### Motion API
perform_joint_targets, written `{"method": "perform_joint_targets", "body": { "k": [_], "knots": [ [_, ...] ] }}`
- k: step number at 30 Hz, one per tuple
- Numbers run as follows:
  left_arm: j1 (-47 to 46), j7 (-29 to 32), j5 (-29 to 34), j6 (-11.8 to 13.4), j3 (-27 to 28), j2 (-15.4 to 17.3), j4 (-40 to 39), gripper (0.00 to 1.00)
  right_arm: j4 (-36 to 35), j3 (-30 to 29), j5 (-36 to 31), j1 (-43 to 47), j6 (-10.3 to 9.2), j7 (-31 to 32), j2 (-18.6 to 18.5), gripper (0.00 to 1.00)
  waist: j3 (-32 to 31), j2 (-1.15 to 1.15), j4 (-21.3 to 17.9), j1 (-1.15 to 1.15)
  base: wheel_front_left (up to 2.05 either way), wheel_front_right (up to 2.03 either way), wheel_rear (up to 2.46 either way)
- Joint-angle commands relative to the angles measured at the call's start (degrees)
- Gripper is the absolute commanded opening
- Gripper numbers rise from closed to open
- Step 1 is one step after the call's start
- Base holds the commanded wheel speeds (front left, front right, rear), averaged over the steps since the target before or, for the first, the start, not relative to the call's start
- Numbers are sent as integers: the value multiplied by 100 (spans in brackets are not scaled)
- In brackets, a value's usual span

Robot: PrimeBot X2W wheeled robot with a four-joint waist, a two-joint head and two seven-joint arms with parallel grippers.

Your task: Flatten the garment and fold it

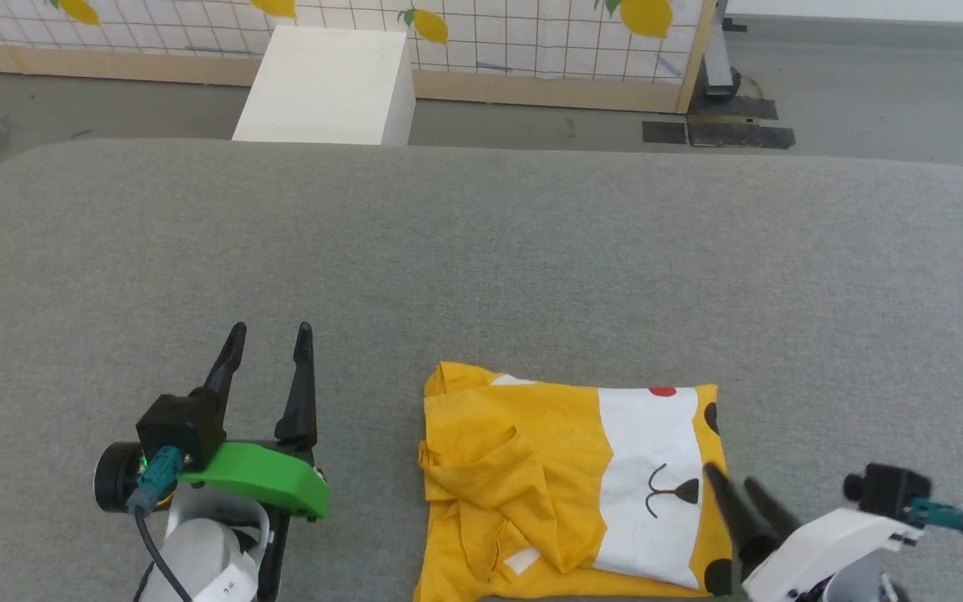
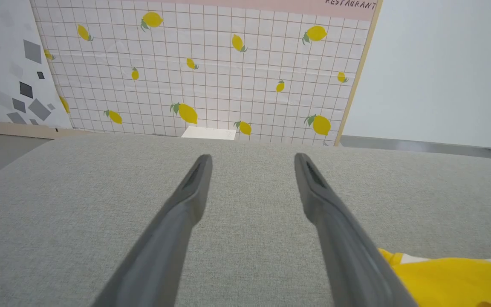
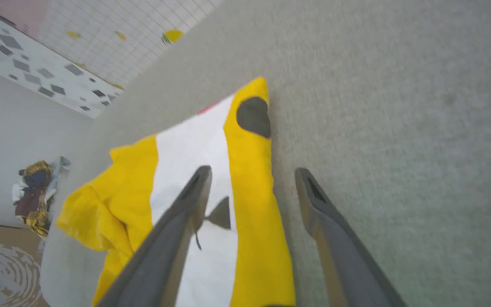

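Garment (image 1: 532, 451) near corner behind blurry right hand (image 1: 730, 478).

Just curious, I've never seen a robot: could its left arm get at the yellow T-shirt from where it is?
Probably yes: the open left end effector is beside the T-shirt, with only bare grey surface between them.

Head camera looks steeply down on the grey surface (image 1: 481, 251); wrist cameras skim it low and close, all sharing the garment (image 1: 532, 418).

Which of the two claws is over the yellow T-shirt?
The right claw: open, it straddles the right edge of the yellow T-shirt. The left claw is open over the grey surface, beside the shirt.
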Motion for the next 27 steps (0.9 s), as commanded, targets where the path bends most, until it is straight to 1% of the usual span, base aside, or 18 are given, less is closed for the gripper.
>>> {"method": "perform_joint_targets", "body": {
  "k": [1, 5, 9, 10, 11, 13, 17, 19, 21, 22, 23, 24, 25, 27],
  "knots": [
    [68, -26, 23, -35, -15, -23, 9, 100, 164, 45, 77, -66, -8, 84, 3, 100, -5, 0, 39, 0, 0, 0, 0],
    [97, -26, 17, -37, -38, -26, 28, 100, 619, 154, 80, -265, -8, 397, 3, 100, -19, 0, 99, 0, 0, 0, 0],
    [128, -26, 13, -39, -50, -27, 48, 100, 856, 271, -153, -441, -8, 756, 3, 100, -43, 0, 130, 0, 0, 0, 0],
    [137, -26, 13, -39, -52, -26, 54, 100, 882, 318, -215, -472, -8, 879, 3, 49, -53, 0, 134, 0, 0, 0, 0],
    [144, -26, 13, -40, -52, -26, 60, 100, 887, 350, -262, -489, -8, 968, 3, 35, -61, 0, 136, 0, 0, 0, 0],
    [159, -26, 15, -40, -50, -27, 71, 100, 851, 356, -442, -515, -8, 1078, 3, 0, -82, 0, 133, 0, 0, 0, 0],
    [194, -26, 16, -41, -23, -26, 55, 100, 599, 264, -837, -573, -8, 1144, 3, 0, -83, 0, 75, 0, 0, 0, 0],
    [212, -26, 11, -37, 15, -25, 25, 100, 352, 253, -1245, -680, -8, 1175, 3, 0, -62, 0, -2, 0, 0, 0, 0],
    [228, -26, -2, -22, 75, -28, -21, 100, 26, 335, -1885, -850, -8, 1334, 3, 0, -19, 0, -109, 0, 0, 0, 0],
    [227, -26, -8, -14, 107, -30, -50, 100, -195, 432, -2330, -977, -8, 1465, 3, 0, 14, 0, -172, 0, 0, 0, 0],
    [201, -26, -3, -9, 159, -20, -120, 100, -750, 864, -3540, -1403, -8, 1878, -69, 0, 131, 0, -381, 0, 0, 0, 0],
    [179, -26, 4, -11, 169, -12, -139, 100, -899, 1074, -3872, -1582, -8, 2011, -226, 0, 177, 0, -463, 0, 0, 0, 0],
    [162, -26, 16, -12, 176, -7, -162, 100, -1001, 1235, -4068, -1754, -8, 2120, -390, 0, 221, 0, -552, 0, 0, 0, 0],
    [114, -26, 27, -12, 189, -6, -203, 100, -1097, 1418, -4258, -2036, -8, 2294, -733, 0, 308, 0, -701, 0, 0, 0, 0]
  ]
}}
